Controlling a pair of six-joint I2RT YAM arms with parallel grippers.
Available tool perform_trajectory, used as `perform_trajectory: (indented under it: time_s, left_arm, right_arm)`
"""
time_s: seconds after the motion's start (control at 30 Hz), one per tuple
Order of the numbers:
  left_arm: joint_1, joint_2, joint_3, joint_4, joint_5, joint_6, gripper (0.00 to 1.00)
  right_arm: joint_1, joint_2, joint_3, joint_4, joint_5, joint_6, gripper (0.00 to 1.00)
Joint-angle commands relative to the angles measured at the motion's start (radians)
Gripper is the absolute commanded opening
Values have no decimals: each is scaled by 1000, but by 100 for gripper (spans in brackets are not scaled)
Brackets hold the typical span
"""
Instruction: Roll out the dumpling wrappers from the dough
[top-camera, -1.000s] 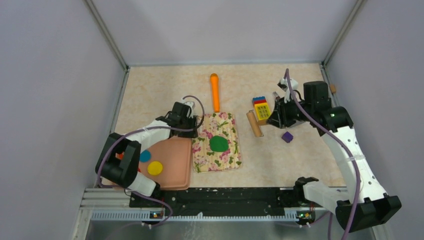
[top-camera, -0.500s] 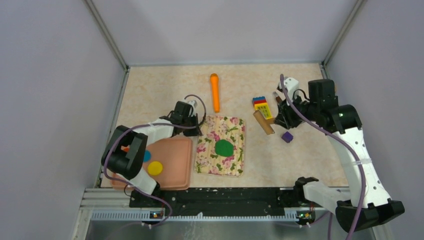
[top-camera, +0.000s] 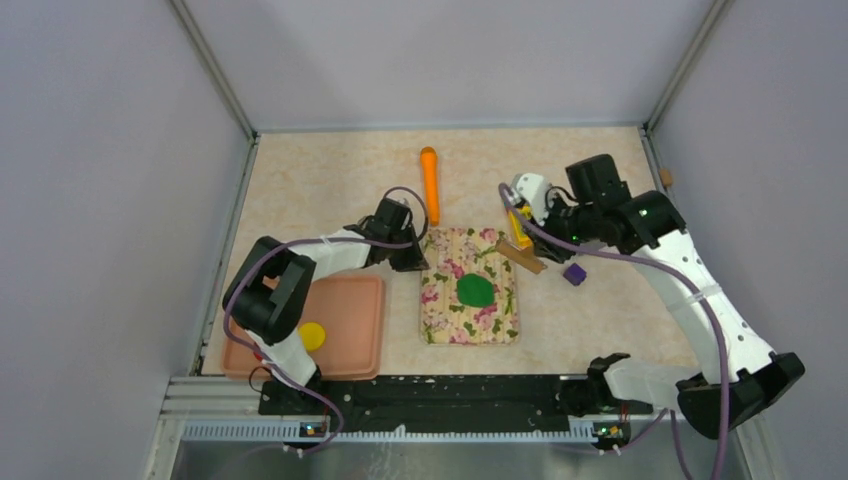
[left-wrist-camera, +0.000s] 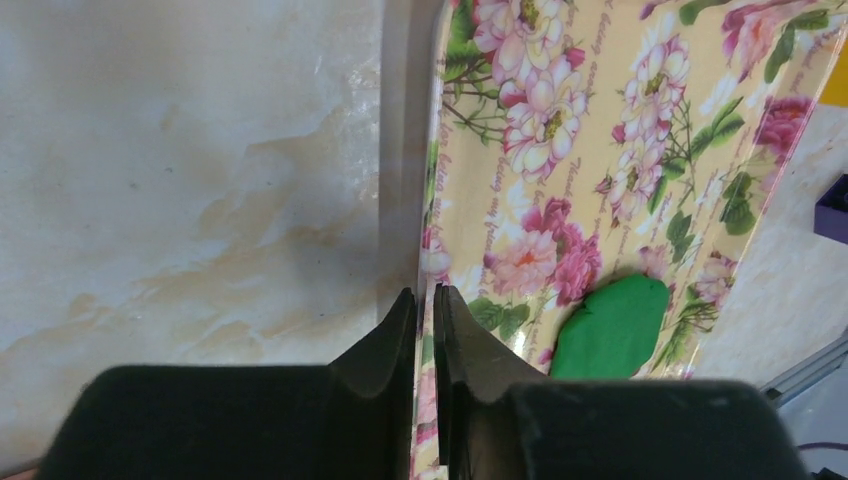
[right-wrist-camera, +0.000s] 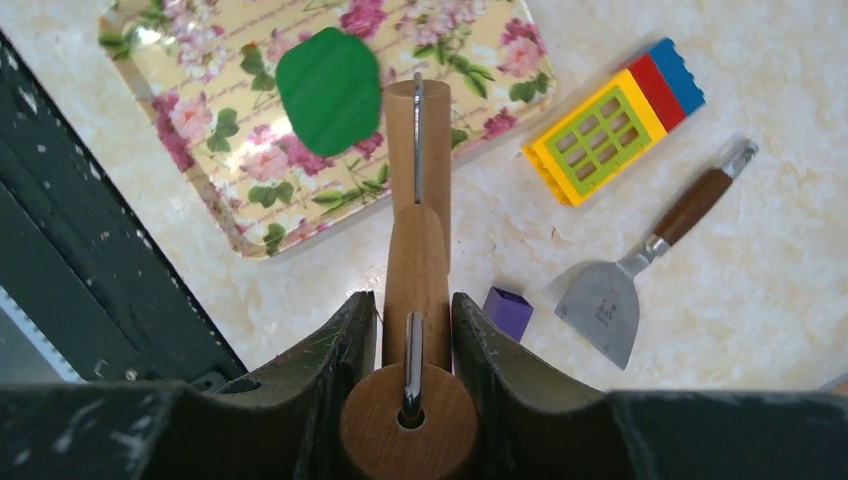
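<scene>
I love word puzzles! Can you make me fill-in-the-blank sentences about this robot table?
The right gripper grips a rolling pin made of ____.
The dough on the floral mat is ____.
The visible disc in the pink tray is ____.
The cube beside the scraper is ____.
Missing words: wood, green, yellow, purple.

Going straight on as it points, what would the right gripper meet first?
The right gripper holds the rolling pin, which leads: its tip overlaps the edge of the floral mat, with the green dough next in line. Height above the mat is unclear.

Dark green dough (top-camera: 476, 290), floral mat (top-camera: 443, 318)
</scene>
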Motion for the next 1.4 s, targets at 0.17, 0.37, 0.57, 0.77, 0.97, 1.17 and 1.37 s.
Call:
perform_trajectory:
  time_s: [0.17,0.37,0.57,0.77,0.97,1.17,1.37]
  left_arm:
    - [45,-132,18,-34,-5,73,64]
    - [109,-257,-98,12,55,230,65]
    - [118,-305,-237,118,197,205,52]
    - [116,-239,-237,188,195,178,56]
    - [110,-119,-182,229,233,147,44]
    - [85,-42,-134,237,237,138,34]
    - [66,6,-104,200,198,124,11]
  right_arm:
    - [301,89,15,-6,151,-338,0]
    - [452,153,-46,106,240,-480,0]
    - [501,213,-66,172,252,-490,0]
    - [515,225,-146,249,276,-481,0]
    - [515,232,-188,298,295,-485,0]
    - [515,268,-210,326,279,-485,0]
    - [515,280,-300,342,230,-479,0]
